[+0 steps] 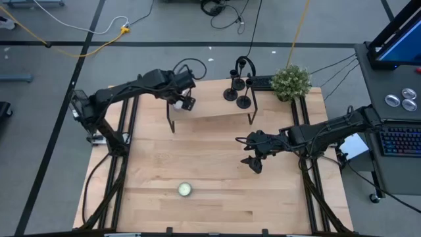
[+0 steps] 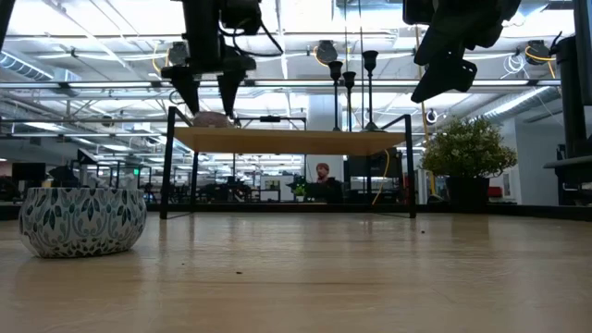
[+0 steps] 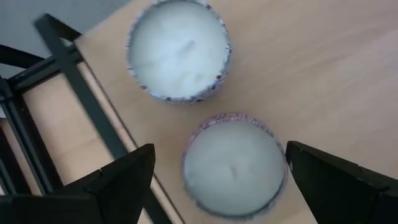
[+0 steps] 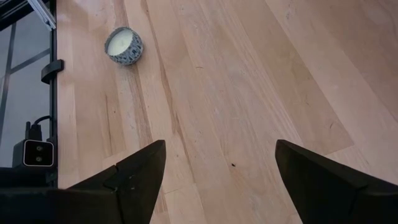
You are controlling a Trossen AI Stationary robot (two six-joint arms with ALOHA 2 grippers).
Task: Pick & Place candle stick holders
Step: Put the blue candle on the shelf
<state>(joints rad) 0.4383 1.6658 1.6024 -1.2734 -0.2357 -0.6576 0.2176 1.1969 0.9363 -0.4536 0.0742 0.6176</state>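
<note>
Three black candle stick holders (image 1: 237,92) stand upright on their round bases at the far right end of a raised wooden shelf (image 1: 217,105); they also show in the low view (image 2: 351,79). My left gripper (image 1: 184,103) is open above the shelf's left end and points down. Its fingers stand on either side of the nearer of two white candles (image 3: 233,165), touching nothing; the other candle (image 3: 178,48) sits beside it. My right gripper (image 1: 254,162) is open and empty above the table's middle right, also seen in its wrist view (image 4: 221,149).
A patterned candle bowl (image 1: 185,189) sits on the table near the front edge and shows in the right wrist view (image 4: 124,45). A potted plant (image 1: 291,80) stands at the far right corner. The shelf's black legs (image 2: 169,162) stand on the table.
</note>
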